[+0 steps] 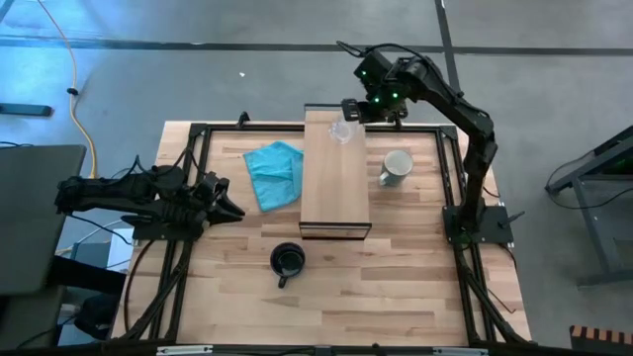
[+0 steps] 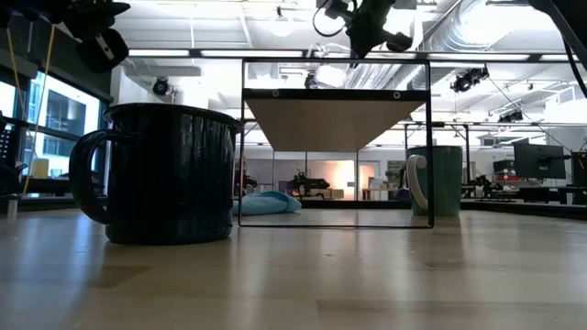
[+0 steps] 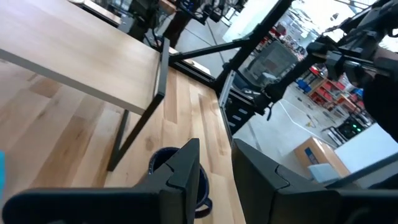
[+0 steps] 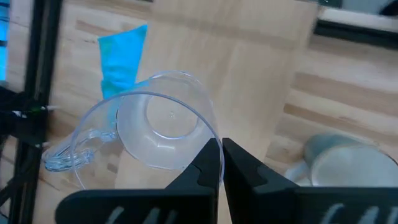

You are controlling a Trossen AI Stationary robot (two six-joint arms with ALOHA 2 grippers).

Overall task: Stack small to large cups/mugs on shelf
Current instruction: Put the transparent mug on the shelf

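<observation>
Glass cup (image 4: 163,121): on the far end of the shelf (image 1: 334,188), rim pinched by the right end effector (image 4: 221,163), whose fingers are closed on it.
Left end effector (image 1: 226,203): at the surface's (image 1: 396,277) left side, fingers slightly parted, empty.
White mug (image 1: 397,166): on the surface, right of the shelf.
Black mug (image 1: 287,261): on the surface, near the shelf's front.
Teal cloth (image 1: 274,173): left of the shelf.

Place: industrial lab or workshop hall
Floor: bare concrete floor (image 1: 247,40) with taped lines
Ceiling: exposed ducts (image 2: 477,27)
Background: storage racks (image 3: 323,93), monitors (image 2: 532,165)
</observation>
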